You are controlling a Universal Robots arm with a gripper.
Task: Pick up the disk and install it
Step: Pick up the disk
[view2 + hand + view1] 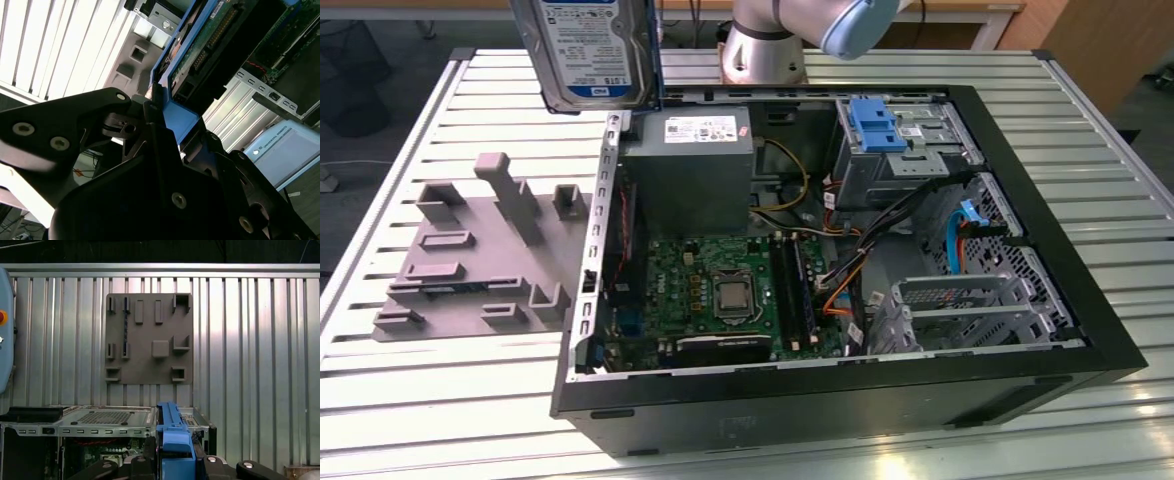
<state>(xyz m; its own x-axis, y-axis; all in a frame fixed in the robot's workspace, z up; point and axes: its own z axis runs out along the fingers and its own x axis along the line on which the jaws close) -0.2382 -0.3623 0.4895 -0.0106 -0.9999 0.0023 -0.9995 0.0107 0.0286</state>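
Starting at the exterior view's left, a grey fixture plate (480, 250) is laid flat on the slatted table (400, 400). Just past it, the disk (594, 50) is held up in the air with its label facing out, over by the far corner of the open PC case (854, 390). In the first wrist view the claw (174, 461) is seen clamped shut on the disk's blue rail, so it's gripped by the edge only. Toward the exterior view's right, a drive cage (914, 140) is topped by a bare blue bracket (878, 120), and loose cables (894, 215) are draped just beside it. Risk-wise: with an edge grip, the disk could get twisted or dropped if it's bumped on the case rim. Those cables could also get snagged on the way in.
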